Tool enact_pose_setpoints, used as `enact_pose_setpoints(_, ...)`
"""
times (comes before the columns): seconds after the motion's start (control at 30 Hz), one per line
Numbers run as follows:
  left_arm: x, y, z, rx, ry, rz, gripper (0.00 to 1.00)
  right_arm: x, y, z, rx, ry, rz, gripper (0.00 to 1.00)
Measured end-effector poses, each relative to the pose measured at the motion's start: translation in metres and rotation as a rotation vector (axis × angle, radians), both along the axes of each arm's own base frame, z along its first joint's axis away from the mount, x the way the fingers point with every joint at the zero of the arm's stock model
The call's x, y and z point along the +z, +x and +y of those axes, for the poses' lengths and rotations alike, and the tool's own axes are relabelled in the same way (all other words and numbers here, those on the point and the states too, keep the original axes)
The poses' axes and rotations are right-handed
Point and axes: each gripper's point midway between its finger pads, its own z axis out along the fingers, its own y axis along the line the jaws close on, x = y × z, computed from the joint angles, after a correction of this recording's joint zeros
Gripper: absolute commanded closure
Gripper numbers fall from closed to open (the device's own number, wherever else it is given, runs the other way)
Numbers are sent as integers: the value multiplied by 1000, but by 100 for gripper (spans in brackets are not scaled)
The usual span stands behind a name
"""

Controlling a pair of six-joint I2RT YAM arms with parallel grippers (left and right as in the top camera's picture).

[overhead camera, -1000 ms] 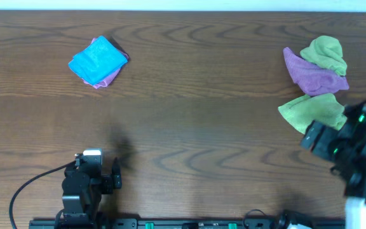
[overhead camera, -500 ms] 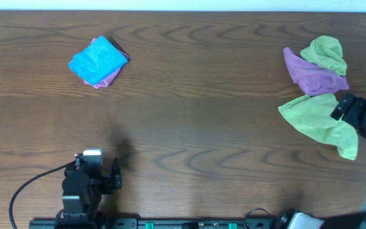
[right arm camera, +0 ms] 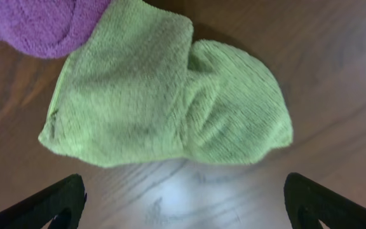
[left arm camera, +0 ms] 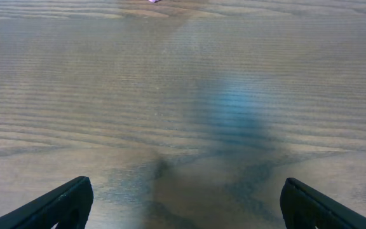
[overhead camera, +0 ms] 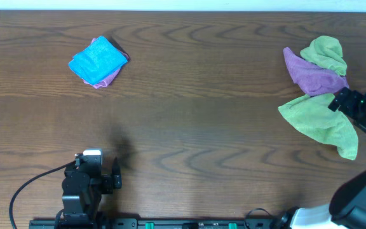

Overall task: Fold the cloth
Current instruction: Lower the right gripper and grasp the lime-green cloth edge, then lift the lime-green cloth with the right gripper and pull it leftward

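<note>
- Far left: a smooth, folded blue cloth [overhead camera: 96,60] lies on a pink cloth [overhead camera: 110,76], well apart from your work.
- Near left: your left gripper [left arm camera: 183,202] sits over the bare wood-grain table [overhead camera: 202,108], fingers spread wide and empty, apparently parked.
- Far right: a fuzzy purple cloth [overhead camera: 313,76] touches the cloth [right arm camera: 164,102], a rumpled lime-green microfibre towel, partly doubled over.
- Your right gripper [right arm camera: 183,200] hovers over it, fingers fully spread and empty, likely lining up a grasp.
</note>
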Motion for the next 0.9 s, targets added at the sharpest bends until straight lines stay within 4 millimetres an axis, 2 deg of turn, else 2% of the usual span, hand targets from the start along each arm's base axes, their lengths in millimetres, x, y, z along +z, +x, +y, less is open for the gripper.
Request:
enact_pose_setpoints(0.13,0,0,0,0,0,0,5,-21,11,-3,5,29,9,1)
enact_pose_setpoints(0.3,0,0,0,0,0,0,5,-50,24,1,13,97,19,5)
enact_pose_setpoints(0.37,0,0,0,0,0,0,5,-61,26,2,15,119,28,10)
enact_pose_setpoints(0.5,0,0,0,0,0,0,5,-79,31,4,18,153,39,32)
enact_pose_setpoints(0.53,0,0,0,0,0,0,5,-82,32,4,18,158,41,42)
enact_pose_setpoints(0.57,0,0,0,0,0,0,5,-85,33,5,19,163,44,56)
enact_pose_setpoints(0.63,0,0,0,0,0,0,5,-89,34,6,25,174,45,94)
enact_pose_setpoints(0.67,0,0,0,0,0,0,5,-90,34,7,25,179,45,99)
enact_pose_setpoints(0.77,0,0,0,0,0,0,5,-90,35,11,51,198,36,99)
enact_pose_setpoints(0.9,0,0,0,0,0,0,5,-85,42,30,153,265,-1,99)
